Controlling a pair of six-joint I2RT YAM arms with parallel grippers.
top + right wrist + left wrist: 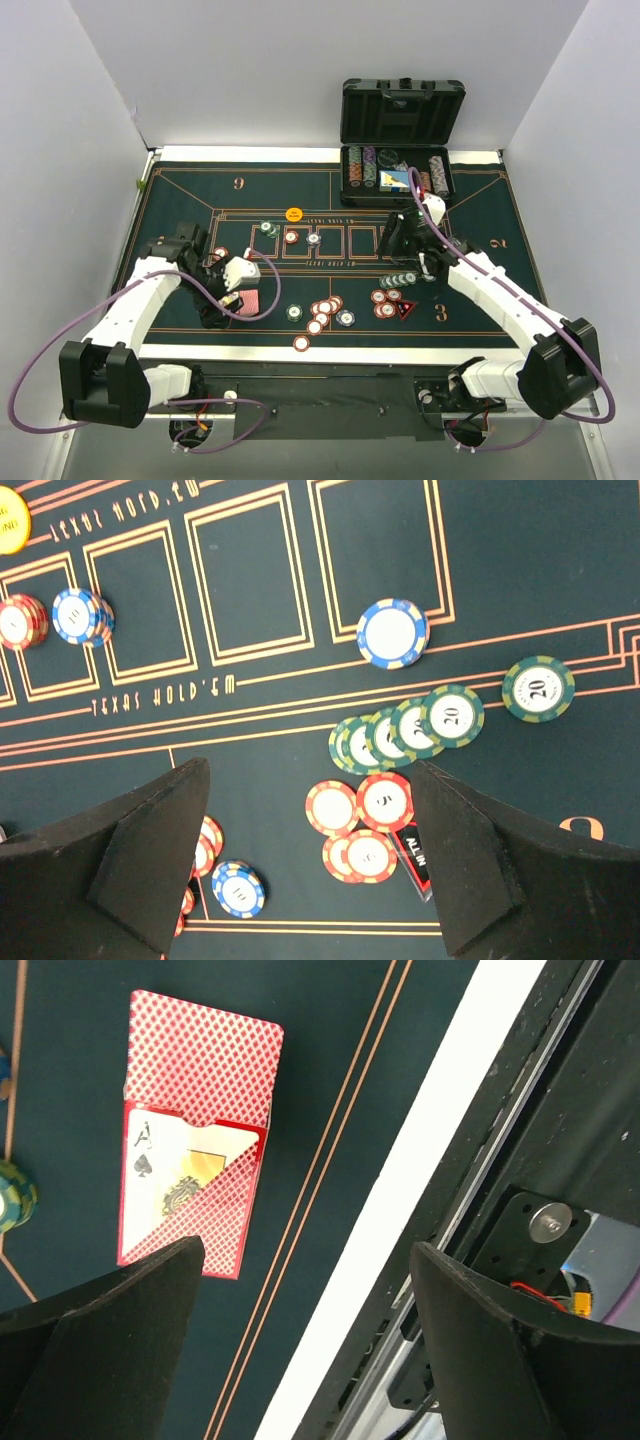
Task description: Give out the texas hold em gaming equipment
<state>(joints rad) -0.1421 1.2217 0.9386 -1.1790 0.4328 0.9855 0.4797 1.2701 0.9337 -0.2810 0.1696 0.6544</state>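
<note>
Pink-backed playing cards [190, 1140] lie on the green mat, one face-up ace tucked among them. My left gripper [310, 1350] hangs open just beside them over the mat's near edge, holding nothing; in the top view it [218, 305] is left of the cards [248, 302]. My right gripper [310, 870] is open above a cluster of red chips [360, 825]. A row of overlapping green chips [405, 730] and a lone green chip [538, 687] lie beyond them. A blue chip stack [392, 633] sits further up. From above, the right gripper [402, 250] hovers by the green row [400, 280].
An open black case [400, 130] with chip rows stands at the back. An orange button [293, 214] and small chip stacks [291, 237] sit mid-mat. More red chips [322, 312] lie near the front edge. An "ALL IN" marker [418, 855] rests by the right finger.
</note>
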